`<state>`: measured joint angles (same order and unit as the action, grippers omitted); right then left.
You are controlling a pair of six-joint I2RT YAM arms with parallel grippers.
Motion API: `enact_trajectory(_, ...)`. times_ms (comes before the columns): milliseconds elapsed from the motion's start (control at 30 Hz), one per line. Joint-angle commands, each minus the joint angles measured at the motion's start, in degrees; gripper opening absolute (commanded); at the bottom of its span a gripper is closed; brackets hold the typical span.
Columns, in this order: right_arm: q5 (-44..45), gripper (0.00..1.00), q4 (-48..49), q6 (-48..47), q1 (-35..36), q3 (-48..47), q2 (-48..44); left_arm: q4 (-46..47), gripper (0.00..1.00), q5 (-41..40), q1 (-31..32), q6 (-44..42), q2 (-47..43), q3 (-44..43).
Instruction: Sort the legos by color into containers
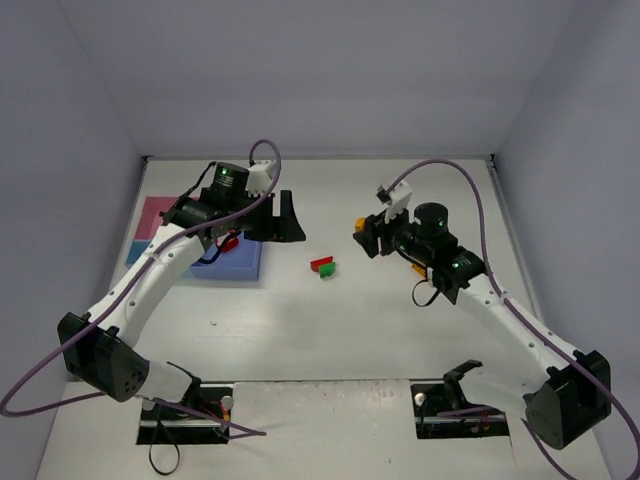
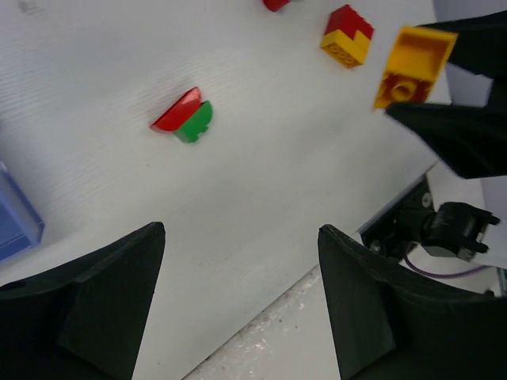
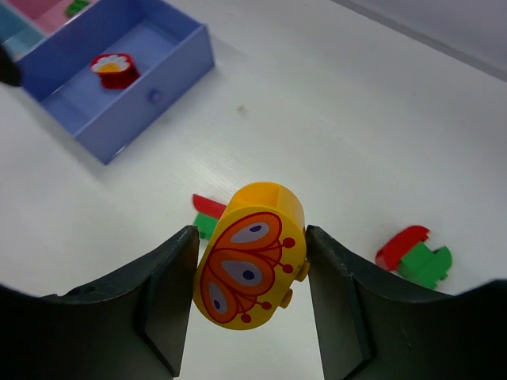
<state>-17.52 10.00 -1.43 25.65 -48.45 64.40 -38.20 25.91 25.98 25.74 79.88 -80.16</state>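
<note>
Clamped between the jaws of the right gripper [image 3: 252, 241], lifted off the white worktop [image 3: 380, 119]: a yellow brick [image 3: 249, 269] printed with an orange butterfly. Spread wide and holding nothing, the left gripper [image 2: 238, 237], hovering just beside the blue tray [image 3: 158, 87]. Inside that tray, one red brick [image 3: 113, 70] with a flower on top. In the adjoining pink tray [image 3: 47, 14], a green piece [image 3: 77, 6], cut off at the frame edge. Loose on the worktop between the arms, a red-and-green pair [image 1: 323, 266], touching.
</note>
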Motion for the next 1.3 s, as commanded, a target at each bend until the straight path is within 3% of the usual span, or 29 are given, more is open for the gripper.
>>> enact_trajectory(0, -6.6, 0.05, 1.0, -5.1, 3.8, -0.6, -1.6, 3.7, 0.72, 8.9, 0.7, 1.7, -0.1, -4.1)
enact_trajectory(300, -7.1, 0.06, -1.2, -7.4, 10.6, -2.4, 0.5, 6.5, 0.72, 12.6, 4.3, 6.1, 1.5, -6.4)
enact_trajectory(700, -6.7, 0.07, -1.1, -8.8, 12.7, -3.8, 2.5, 3.7, 0.72, 11.4, 9.1, 8.3, 6.6, -6.5)
enact_trajectory(1167, -7.4, 0.07, -0.9, -9.2, 13.1, -4.5, 3.5, 8.0, 0.72, 11.5, 10.1, 8.9, 13.3, -7.0)
enact_trajectory(1267, -7.6, 0.07, -0.8, -9.0, 13.2, -4.4, 3.6, 11.2, 0.67, 12.9, 10.1, 9.8, 13.2, -5.6)
